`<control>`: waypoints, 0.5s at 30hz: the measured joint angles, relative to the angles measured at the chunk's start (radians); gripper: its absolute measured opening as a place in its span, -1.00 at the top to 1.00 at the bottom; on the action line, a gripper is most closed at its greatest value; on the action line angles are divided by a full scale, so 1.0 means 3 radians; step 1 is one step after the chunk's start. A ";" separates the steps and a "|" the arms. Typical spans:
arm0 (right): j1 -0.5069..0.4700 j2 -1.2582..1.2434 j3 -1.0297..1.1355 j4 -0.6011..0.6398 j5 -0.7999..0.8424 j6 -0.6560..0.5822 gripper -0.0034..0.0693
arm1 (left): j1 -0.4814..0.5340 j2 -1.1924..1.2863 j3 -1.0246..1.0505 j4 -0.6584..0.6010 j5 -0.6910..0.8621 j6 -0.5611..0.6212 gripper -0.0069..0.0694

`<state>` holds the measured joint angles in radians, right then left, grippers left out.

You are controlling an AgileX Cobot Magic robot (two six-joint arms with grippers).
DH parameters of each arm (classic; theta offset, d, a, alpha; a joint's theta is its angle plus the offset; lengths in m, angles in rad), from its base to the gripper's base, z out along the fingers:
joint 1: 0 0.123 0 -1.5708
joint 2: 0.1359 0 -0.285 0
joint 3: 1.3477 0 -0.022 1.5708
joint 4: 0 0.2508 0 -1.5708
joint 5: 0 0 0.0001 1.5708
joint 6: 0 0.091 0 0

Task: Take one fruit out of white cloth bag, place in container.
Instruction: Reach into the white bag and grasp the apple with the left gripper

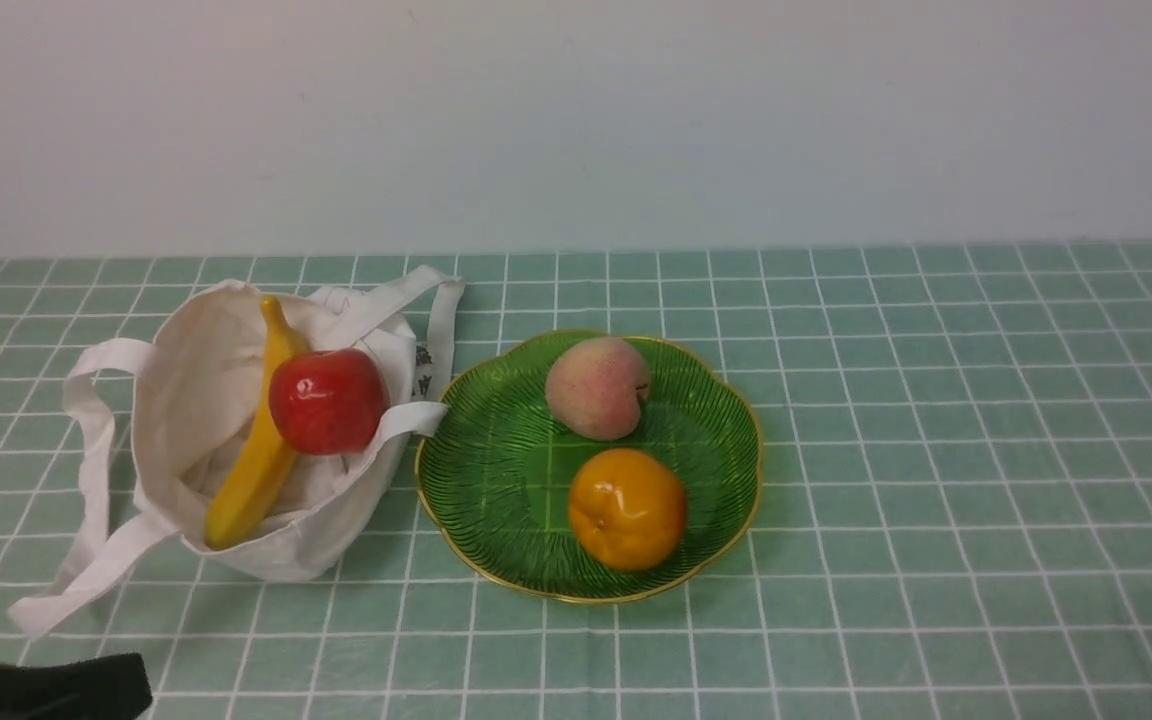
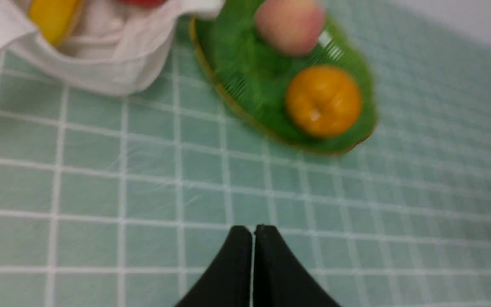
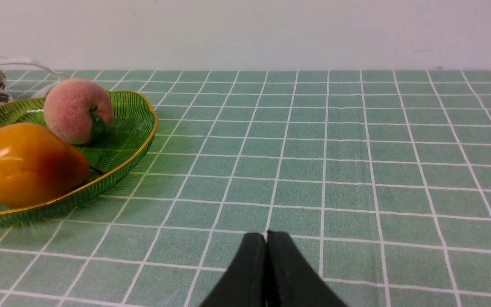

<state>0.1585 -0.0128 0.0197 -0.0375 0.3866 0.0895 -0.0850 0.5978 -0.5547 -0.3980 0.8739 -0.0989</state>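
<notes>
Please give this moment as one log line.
pick: pending | apple: in cloth bag, with banana | green plate: peach, orange fruit | left hand: shut, empty | right hand: shut, empty

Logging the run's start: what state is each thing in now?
Off-white cloth bag: mouth open, slumped.
Long yellow banana: in the bag.
Glossy red apple: in the bag, against the banana.
Green ribbed glass plate: upright, holding two fruits.
Pale pink peach: on the plate.
Round orange fruit: on the plate.
Left gripper: shut, empty.
Right gripper: shut, empty.
</notes>
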 joint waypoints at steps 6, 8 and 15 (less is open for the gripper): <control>0.0000 0.0000 0.0000 0.0000 0.0000 0.0000 0.95 | 0.0000 0.1338 -0.0606 0.0267 0.0306 0.0330 0.84; 0.0000 0.0000 0.0000 0.0000 0.0000 0.0000 0.95 | 0.0000 0.1709 -0.0810 0.0254 0.0327 0.0463 0.84; 0.0000 0.0000 0.0000 0.0000 0.0000 0.0000 0.95 | -0.0037 0.2469 -0.1253 0.0136 0.0192 0.0574 0.84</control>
<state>0.1585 -0.0128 0.0197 -0.0375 0.3866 0.0895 -0.0961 1.3384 -0.9306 -0.3573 0.9315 0.0734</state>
